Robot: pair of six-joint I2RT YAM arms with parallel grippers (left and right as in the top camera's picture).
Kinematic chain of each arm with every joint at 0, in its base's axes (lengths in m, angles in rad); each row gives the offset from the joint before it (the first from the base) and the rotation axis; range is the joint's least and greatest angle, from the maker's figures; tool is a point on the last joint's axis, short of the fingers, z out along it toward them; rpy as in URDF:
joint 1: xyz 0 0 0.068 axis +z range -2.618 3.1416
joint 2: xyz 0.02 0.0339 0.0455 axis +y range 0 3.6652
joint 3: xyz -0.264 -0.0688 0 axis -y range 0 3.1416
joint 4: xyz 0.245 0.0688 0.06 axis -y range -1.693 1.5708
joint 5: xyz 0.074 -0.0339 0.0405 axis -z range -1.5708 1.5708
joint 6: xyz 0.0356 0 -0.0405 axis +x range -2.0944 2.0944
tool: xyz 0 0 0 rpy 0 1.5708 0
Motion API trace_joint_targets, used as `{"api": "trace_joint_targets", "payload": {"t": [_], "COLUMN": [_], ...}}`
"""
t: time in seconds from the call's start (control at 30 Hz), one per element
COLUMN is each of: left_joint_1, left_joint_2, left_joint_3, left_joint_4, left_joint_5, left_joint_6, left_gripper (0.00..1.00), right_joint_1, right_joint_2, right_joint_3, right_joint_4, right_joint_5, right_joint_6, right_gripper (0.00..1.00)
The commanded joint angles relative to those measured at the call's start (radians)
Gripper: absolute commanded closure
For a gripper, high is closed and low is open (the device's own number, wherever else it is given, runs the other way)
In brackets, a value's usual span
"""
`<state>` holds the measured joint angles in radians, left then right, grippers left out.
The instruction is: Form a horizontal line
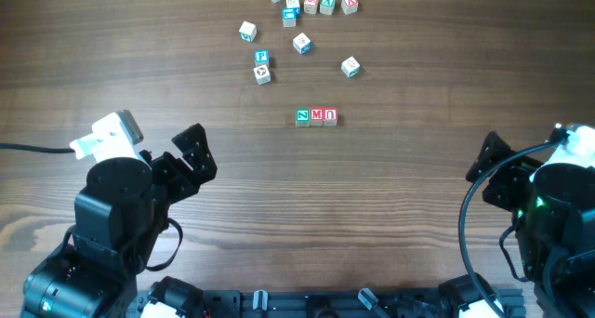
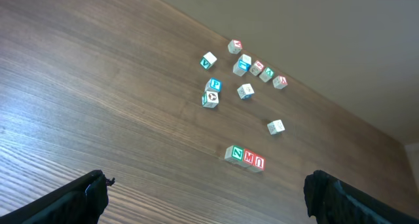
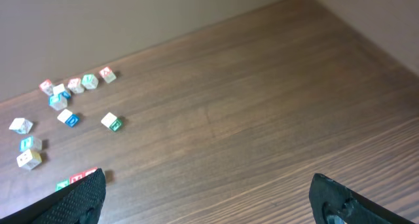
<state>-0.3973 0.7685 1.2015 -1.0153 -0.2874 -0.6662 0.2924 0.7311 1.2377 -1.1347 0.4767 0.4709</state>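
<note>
The left gripper (image 2: pixel 206 186) is spread wide and holds nothing. On the surface (image 1: pixel 418 216), the green N cube (image 1: pixel 303 117), red M cube (image 1: pixel 317 116) and red arch-letter cube (image 1: pixel 331 116) touch in a row. The right gripper (image 3: pixel 207 181) is spread too. A bump from either arm could knock the row crooked.

The dark brown wooden table (image 1: pixel 139 39) is streaked with fine, lighter grain lines. The small pale wooden "N" cube (image 1: pixel 303 117) shows a white letter on a green face. The pale wooden "M" cube (image 1: pixel 317 116) and the pale wooden arch-letter cube (image 1: pixel 331 116) carry white letters on red faces. The pale wooden "P" cube (image 1: pixel 261 57) is lettered white on blue. One loose pale cube (image 1: pixel 350 67) bears a green mark, and another stray cube (image 1: pixel 289 16) has a cyan-blue face. The left arm (image 1: pixel 112 206) and the right arm (image 1: pixel 558 216) are matte black. The left one carries a white block (image 1: pixel 112 132), and a small green light (image 1: pixel 537 204) glows on the right one.
</note>
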Motion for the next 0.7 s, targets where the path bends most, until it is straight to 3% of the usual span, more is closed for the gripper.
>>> {"api": "trace_joint_targets", "payload": {"t": [0.0,0.47,0.67], "left_joint_1": [-0.004,-0.004,-0.004], "left_joint_2": [0.004,0.004,0.004], "left_joint_3": [0.001,0.001,0.001], "left_joint_4": [0.0,0.0,0.0], "left_joint_5": [-0.017,-0.017,-0.017], "left_joint_6": [0.008,0.008,0.008], "left_gripper": [0.0,0.0,0.0], "right_joint_1": [0.001,-0.002,-0.096], "right_joint_2": [0.0,-0.002,-0.02], "right_joint_3": [0.0,0.0,0.0], "right_joint_4": [-0.004,-0.021,-0.06], "right_joint_5": [-0.033,-0.028,-0.032], "right_joint_6": [0.002,-0.005,0.001], "right_gripper": [0.0,0.0,0.0]}}
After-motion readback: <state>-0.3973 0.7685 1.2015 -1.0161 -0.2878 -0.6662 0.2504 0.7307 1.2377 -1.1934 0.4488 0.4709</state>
